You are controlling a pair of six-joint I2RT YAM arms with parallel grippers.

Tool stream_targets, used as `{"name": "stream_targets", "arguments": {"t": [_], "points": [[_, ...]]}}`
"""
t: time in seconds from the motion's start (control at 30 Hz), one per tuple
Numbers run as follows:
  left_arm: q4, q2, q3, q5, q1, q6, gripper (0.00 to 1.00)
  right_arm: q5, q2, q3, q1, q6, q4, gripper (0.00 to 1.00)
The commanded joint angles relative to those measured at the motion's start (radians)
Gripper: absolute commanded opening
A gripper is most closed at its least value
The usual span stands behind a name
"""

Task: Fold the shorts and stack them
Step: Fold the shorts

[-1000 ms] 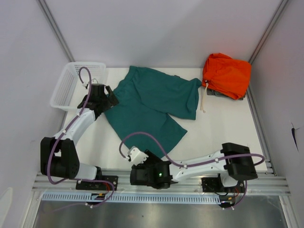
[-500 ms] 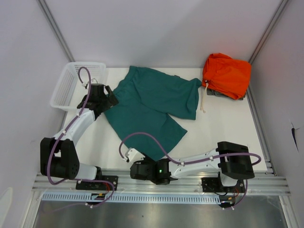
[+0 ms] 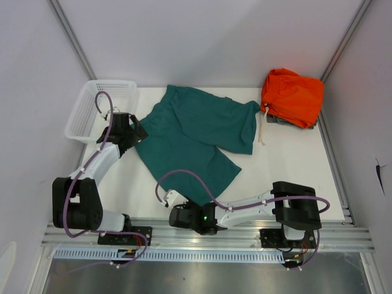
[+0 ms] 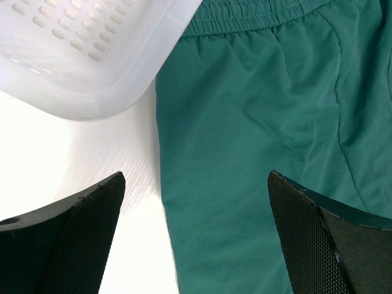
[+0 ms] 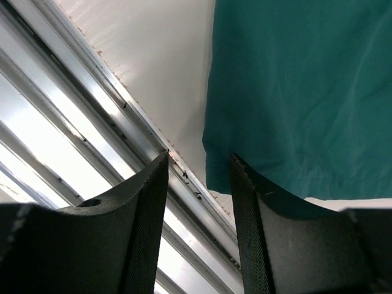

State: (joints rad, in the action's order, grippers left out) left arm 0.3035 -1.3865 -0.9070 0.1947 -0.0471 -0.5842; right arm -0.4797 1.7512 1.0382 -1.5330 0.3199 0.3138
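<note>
The right gripper (image 5: 199,156) hangs low at the near hem of the shorts (image 3: 196,135), its jaws partly apart and clamped on nothing. The hem's corner shows in the gap between them, just beyond the aluminium rail (image 5: 73,122); whether a finger touches the cloth cannot be told. The shorts lie spread flat on the white table (image 3: 288,165), one leg reaching toward this gripper and the waistband at their far side. At the left edge of the shorts the left gripper (image 4: 196,176) hovers with its jaws wide apart, one finger over bare table and the other over teal fabric, holding nothing. Just left of the shorts, touching the waistband end, stands a white perforated basket (image 3: 78,113); only its own floor and walls show, with the left arm's purple cable (image 3: 97,104) arcing over it. A cream drawstring (image 3: 263,125) trails at the right edge of the shorts. Beyond that, to their far right, sits a folded orange garment (image 3: 293,97).
</note>
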Motion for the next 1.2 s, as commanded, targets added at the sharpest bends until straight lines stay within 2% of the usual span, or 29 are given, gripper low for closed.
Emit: {"name": "stream_targets", "arguments": {"t": [0.0, 0.17, 0.27, 0.33, 0.37, 0.43, 0.67, 0.93, 1.17], "points": [[-0.027, -0.012, -0.023, -0.009, 0.013, -0.02, 0.99, 0.0, -0.012, -0.024, 0.017, -0.004, -0.039, 0.44], [-0.023, -0.046, -0.032, 0.008, 0.023, -0.04, 0.99, 0.02, -0.013, -0.049, 0.031, -0.005, -0.068, 0.39], [-0.027, -0.069, -0.036, -0.003, 0.035, -0.051, 0.99, 0.021, -0.006, -0.055, 0.033, -0.002, -0.074, 0.29], [-0.027, -0.081, -0.041, -0.003, 0.042, -0.055, 0.99, 0.02, 0.002, -0.053, 0.033, -0.002, -0.073, 0.2], [-0.032, -0.095, -0.05, -0.001, 0.044, -0.057, 0.99, 0.02, 0.002, -0.053, 0.031, -0.002, -0.074, 0.11], [-0.03, -0.118, -0.059, 0.002, 0.044, -0.06, 0.99, 0.016, -0.004, -0.055, 0.03, 0.001, -0.068, 0.01], [-0.066, -0.216, -0.075, -0.021, 0.044, -0.077, 0.99, 0.003, -0.1, -0.131, -0.013, 0.025, -0.024, 0.0], [-0.118, -0.236, -0.018, -0.001, 0.044, -0.097, 0.98, -0.008, -0.286, -0.228, -0.079, 0.113, 0.053, 0.0], [-0.156, -0.249, 0.028, 0.002, 0.044, -0.132, 0.96, -0.008, -0.383, -0.28, -0.134, 0.169, 0.125, 0.0]]}}
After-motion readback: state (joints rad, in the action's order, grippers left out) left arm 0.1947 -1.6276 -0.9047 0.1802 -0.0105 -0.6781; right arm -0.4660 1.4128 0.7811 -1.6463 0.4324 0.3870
